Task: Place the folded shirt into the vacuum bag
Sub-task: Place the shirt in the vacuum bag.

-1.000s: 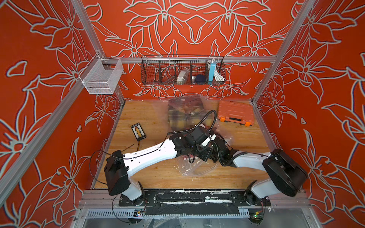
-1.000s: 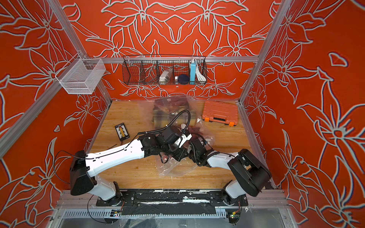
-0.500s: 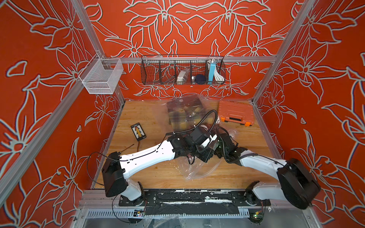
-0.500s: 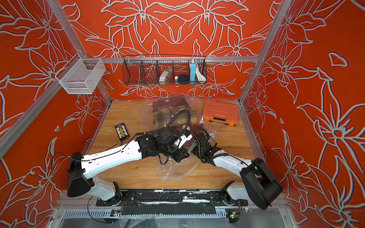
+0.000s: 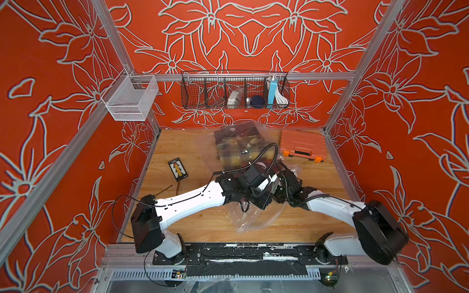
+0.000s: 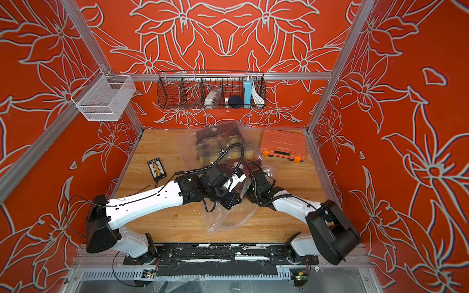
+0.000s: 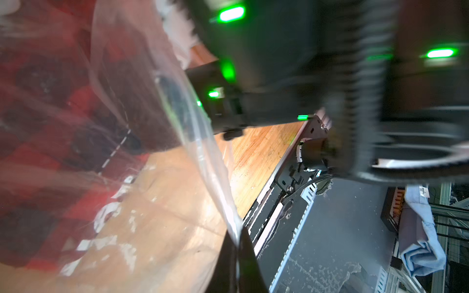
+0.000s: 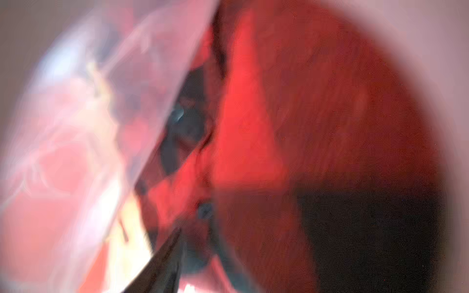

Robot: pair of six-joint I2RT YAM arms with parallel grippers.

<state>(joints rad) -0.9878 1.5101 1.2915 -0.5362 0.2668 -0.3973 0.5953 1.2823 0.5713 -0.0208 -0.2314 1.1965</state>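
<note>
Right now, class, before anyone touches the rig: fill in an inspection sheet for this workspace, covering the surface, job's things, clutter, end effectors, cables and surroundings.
Surface: wooden tabletop; no spills seen.
Job's things: clear crinkly plastic vacuum bag lies mid-table; red-and-black checked folded shirt shows through its plastic.
Clutter: orange plastic tool case at the far right; small black card-like device at the left.
End effectors: left end effector shut on the bag's edge; right end effector blurred, state unclear.
Cables: black corrugated cable arches over the left wrist.
Surroundings: black wire wall basket holding small items; white mesh basket on the side rail.
</note>
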